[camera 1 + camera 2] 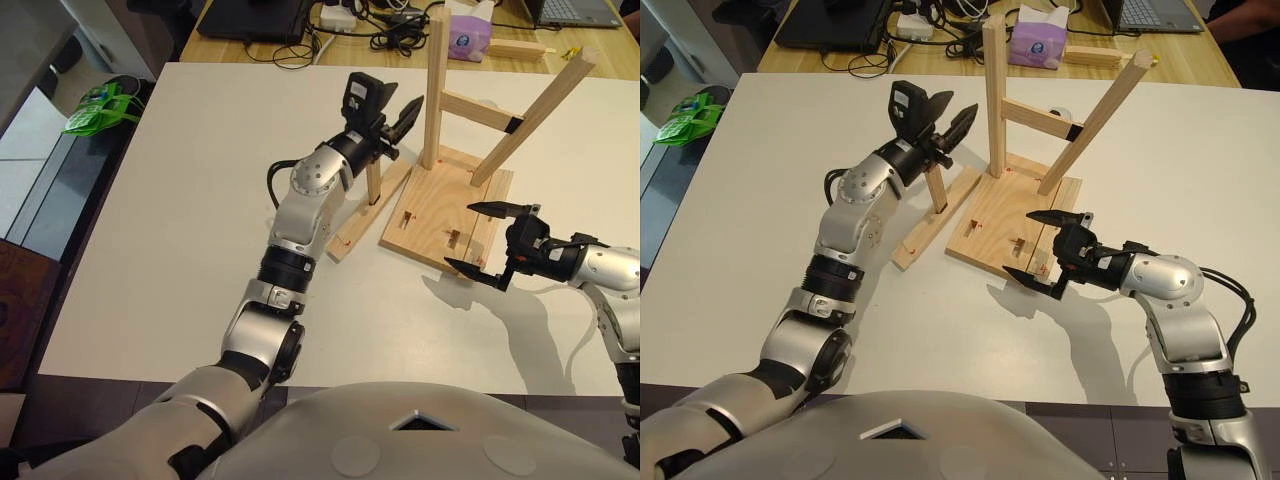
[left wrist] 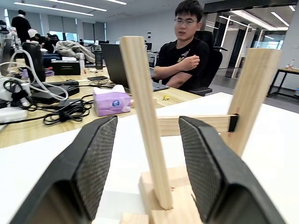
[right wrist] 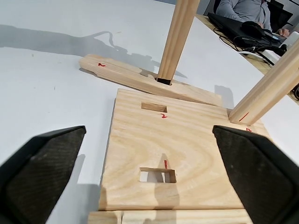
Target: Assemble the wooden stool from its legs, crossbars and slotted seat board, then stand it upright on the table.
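The left gripper point(image 1: 938, 125) hangs with fingers spread near the top of a short upright leg point(image 1: 373, 188) socketed in a loose rail point(image 1: 347, 240) on the white table point(image 1: 150, 250). Just right, the slotted seat board point(image 1: 432, 225) lies flat, two tall legs point(image 1: 437, 90) standing from its far side, joined by a crossbar point(image 1: 480, 110); the right gripper point(image 1: 472, 238), claw wide apart, sits at the board's near edge.

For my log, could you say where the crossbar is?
In the left eye view, right of centre, the crossbar joins the two standing legs above the seat board.

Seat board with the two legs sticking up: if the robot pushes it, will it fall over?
Probably slides, not tips: the seat board lies flat on the table. One leg leans, so its joint may be loose and wobble.
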You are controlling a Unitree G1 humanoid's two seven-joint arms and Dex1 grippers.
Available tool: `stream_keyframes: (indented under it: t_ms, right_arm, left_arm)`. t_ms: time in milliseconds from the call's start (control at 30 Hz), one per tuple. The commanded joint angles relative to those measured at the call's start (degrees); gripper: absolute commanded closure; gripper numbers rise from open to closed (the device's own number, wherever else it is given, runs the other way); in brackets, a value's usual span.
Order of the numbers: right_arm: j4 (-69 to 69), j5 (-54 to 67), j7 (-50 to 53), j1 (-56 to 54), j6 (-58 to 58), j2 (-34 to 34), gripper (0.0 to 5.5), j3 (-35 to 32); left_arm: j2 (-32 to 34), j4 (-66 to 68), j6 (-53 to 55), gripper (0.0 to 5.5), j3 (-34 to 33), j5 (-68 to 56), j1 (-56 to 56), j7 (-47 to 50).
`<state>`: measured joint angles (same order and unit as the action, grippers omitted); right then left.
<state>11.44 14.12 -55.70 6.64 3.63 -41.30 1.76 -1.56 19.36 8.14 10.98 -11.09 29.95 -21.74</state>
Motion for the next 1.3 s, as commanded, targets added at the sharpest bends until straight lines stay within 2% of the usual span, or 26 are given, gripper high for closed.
stream_keyframes:
  t_ms: [33,200,300,400,467,533,667,867,900,967,1033,1300]
  right_arm:
    - [-0.12,-1.05,0.21,-0.83,-0.55,0.08,0.48,0.66]
    - [-0.25,-1.33,1.20,-0.43,-0.82,0.75,0.48,0.62]
    - [0.62,-1.28,2.07,0.88,-0.81,0.91,0.48,0.28]
    - [1.59,-0.91,2.71,3.35,-0.89,0.40,0.48,-1.19]
    - [2.15,-0.54,3.12,5.49,-0.85,-0.06,0.48,-2.68]
    - [2.48,-0.34,3.27,6.91,-0.76,-0.32,0.48,-3.67]
    - [1.91,-0.49,2.41,5.87,-0.48,-0.60,0.48,-3.66]
    - [1.46,-0.86,1.78,4.57,-0.98,-1.08,0.48,-3.47]
    - [1.46,-0.98,1.69,4.42,-1.06,-1.01,0.48,-3.17]
    - [1.44,-1.11,1.55,3.99,-1.01,-0.92,0.48,-2.78]
    - [1.28,-1.26,1.58,3.67,-1.06,-0.81,0.48,-2.61]
    - [1.51,-1.86,2.30,2.73,-1.39,0.43,0.48,-1.46]
  left_arm:
    - [-0.54,-1.93,6.43,3.07,0.72,0.96,-1.99,1.32]
    - [0.47,-25.29,16.10,3.07,-6.24,-3.45,7.35,6.44]
    - [4.31,-37.97,23.97,3.07,-9.46,-5.47,7.52,8.02]
    - [12.22,-50.99,34.62,3.07,-13.16,-10.09,0.73,5.56]
    - [19.74,-56.87,40.83,3.07,-16.24,-14.37,-10.48,0.42]
    - [24.54,-57.65,42.62,3.07,-17.18,-15.59,-20.16,-3.32]
    - [27.99,-49.59,36.35,3.07,-11.58,-9.65,-30.99,-5.10]
    - [24.31,-48.40,34.69,3.07,-0.53,-6.42,-34.12,-3.56]
    - [23.81,-48.01,34.66,3.07,0.54,-6.07,-34.41,-3.17]
    - [23.24,-47.13,34.88,2.66,1.98,-5.53,-34.56,-2.65]
    - [23.53,-45.20,35.10,2.48,3.26,-4.05,-33.94,-2.10]
    - [21.36,-34.96,32.43,2.48,10.82,4.43,-28.02,0.52]
